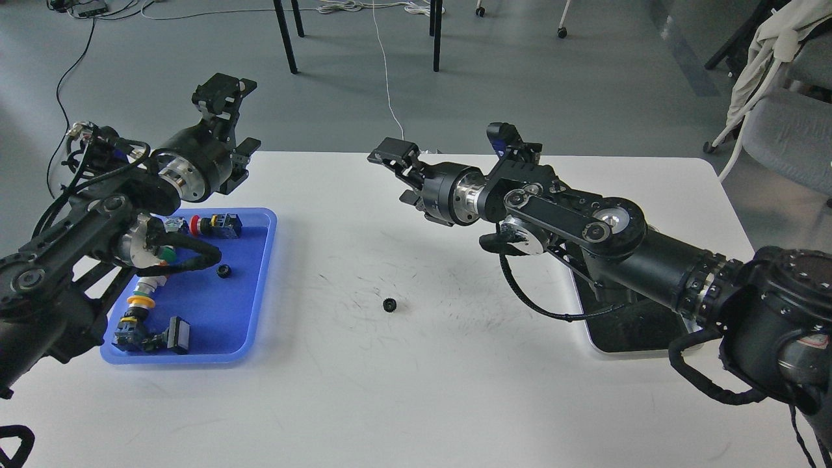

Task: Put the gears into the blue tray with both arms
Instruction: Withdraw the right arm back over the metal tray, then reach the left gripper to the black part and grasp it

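One small black gear (224, 271) lies inside the blue tray (221, 322) at the left of the table. A second gear (389, 304) rests alone on the white tabletop near the middle, clear of both trays. My right gripper (398, 174) hangs open and empty, raised well above and behind that gear. Above the tray's far edge, my left gripper (235, 120) is held up, its fingers spread with nothing between them.
Red, green and yellow-capped push-button switches (211, 226) and black blocks (175, 335) lie in the blue tray, partly behind my left arm. A silver metal tray (617, 338) at the right is mostly covered by my right arm. Chair legs and cables are on the floor beyond.
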You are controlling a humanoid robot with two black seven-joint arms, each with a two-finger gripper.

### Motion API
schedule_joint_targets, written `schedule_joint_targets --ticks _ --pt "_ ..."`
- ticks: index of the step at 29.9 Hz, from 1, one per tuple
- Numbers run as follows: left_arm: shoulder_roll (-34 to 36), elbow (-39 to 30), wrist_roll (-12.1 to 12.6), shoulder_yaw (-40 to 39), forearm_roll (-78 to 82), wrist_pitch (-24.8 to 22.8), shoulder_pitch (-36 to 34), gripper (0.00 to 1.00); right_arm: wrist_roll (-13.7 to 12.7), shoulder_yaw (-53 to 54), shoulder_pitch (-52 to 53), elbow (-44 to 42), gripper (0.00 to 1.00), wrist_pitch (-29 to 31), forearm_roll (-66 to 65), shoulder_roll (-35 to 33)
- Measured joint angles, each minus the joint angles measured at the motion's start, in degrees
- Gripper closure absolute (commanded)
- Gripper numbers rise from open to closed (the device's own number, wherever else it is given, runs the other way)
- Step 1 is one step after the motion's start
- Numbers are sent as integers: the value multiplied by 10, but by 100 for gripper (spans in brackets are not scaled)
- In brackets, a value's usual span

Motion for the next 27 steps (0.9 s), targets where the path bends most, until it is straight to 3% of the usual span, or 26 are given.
schedule_joint_targets --ticks 7,13,16,20,27 --pt "67 -40 4 40 2 -27 9 2 41 222 -112 5 6 67 51 -60" --pt "157 -165 4 119 17 -54 13 2 45 343 -216 19 6 181 254 -146" --pt "180 -216 4 154 62 -57 13 2 46 362 -269 20 6 205 361 -187" --pt "165 -233 4 182 158 -65 9 2 47 393 -339 16 6 209 451 -212" --pt "44 -178 1 280 456 -70 7 2 47 420 -388 15 5 209 471 -211"
